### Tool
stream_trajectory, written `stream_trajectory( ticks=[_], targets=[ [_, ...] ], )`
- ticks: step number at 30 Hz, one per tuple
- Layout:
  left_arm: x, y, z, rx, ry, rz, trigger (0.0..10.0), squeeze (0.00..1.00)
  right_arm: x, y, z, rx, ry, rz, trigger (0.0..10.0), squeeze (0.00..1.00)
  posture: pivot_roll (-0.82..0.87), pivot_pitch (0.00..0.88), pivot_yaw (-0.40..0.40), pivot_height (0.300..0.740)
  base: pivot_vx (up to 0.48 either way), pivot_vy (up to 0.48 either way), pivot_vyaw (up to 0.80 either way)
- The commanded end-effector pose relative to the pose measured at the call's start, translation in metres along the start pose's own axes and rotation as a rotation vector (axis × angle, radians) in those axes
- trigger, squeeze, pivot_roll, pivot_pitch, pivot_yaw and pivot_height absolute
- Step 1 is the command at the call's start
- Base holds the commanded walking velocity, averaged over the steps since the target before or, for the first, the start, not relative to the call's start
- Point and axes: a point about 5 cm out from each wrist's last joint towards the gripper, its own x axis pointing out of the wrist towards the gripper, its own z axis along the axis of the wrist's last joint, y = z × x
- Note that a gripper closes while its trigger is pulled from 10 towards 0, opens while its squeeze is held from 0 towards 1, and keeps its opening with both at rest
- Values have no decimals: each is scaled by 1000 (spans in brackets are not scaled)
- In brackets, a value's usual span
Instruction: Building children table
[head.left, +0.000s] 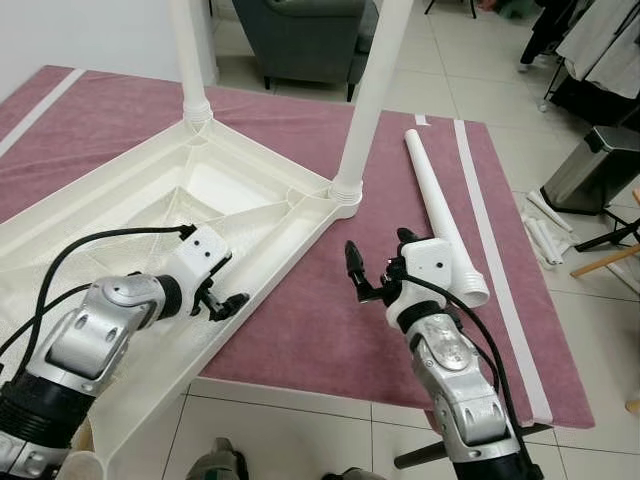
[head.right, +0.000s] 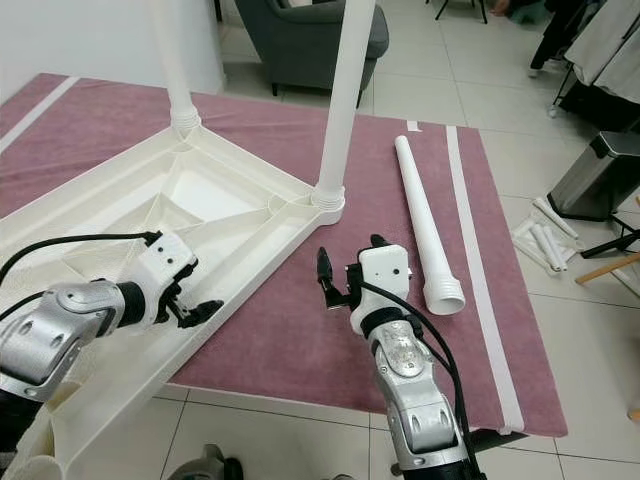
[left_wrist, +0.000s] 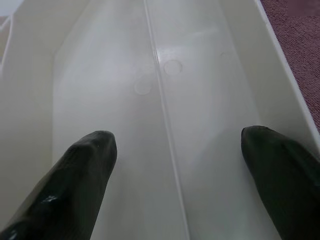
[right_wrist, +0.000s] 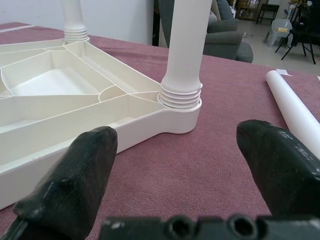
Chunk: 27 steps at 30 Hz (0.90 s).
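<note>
Left eye view: the upturned tabletop (head.left: 150, 215) lies on the maroon rug (head.left: 330, 320) with two legs screwed in. The left gripper (head.left: 225, 290) hovers spread over its near rim. The right gripper (head.left: 375, 270), fingers apart, sits just beside the loose leg (head.left: 440, 210), which lies on the rug.

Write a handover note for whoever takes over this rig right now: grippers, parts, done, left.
Left gripper: jaws open, empty, over the near edge of the upturned tabletop.
Right gripper: jaws open, empty, above the rug, facing the nearer fitted leg.
Parts: tabletop lies underside up on the rug; a loose leg lies flat on the rug by the right gripper.
Done: two legs stand in the far corners, the other being the far leg.
Left: fit the loose leg; any fourth leg is unlocated.
</note>
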Motion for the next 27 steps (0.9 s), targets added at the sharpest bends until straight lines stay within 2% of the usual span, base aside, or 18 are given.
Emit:
stream_trajectory(
  ticks=[1,2,3,8,25,27],
  targets=[
    [7,3,-3,2,29,54,1647,0,-2,-2,1,-2,8,-9,10000,0,130,65,10,740,0,0,0],
    [9,4,-4,0,31,56,1647,0,-2,-2,2,-1,10,-8,10000,0,130,65,10,740,0,0,0],
    [11,5,-4,-2,36,63,0,0,-2,-2,2,-1,12,-7,10000,0,129,65,11,740,0,0,0],
    [13,8,-3,-4,38,69,0,0,-2,-1,2,-1,15,-6,10000,0,126,64,13,740,0,0,0],
    [17,8,10,37,-10,-12,0,0,-2,0,2,-1,23,-4,10000,0,119,57,20,740,0,0,0],
    [24,8,23,69,-55,-21,0,0,-1,0,2,-1,24,-5,10000,0,117,55,19,740,0,0,0]
  ],
)
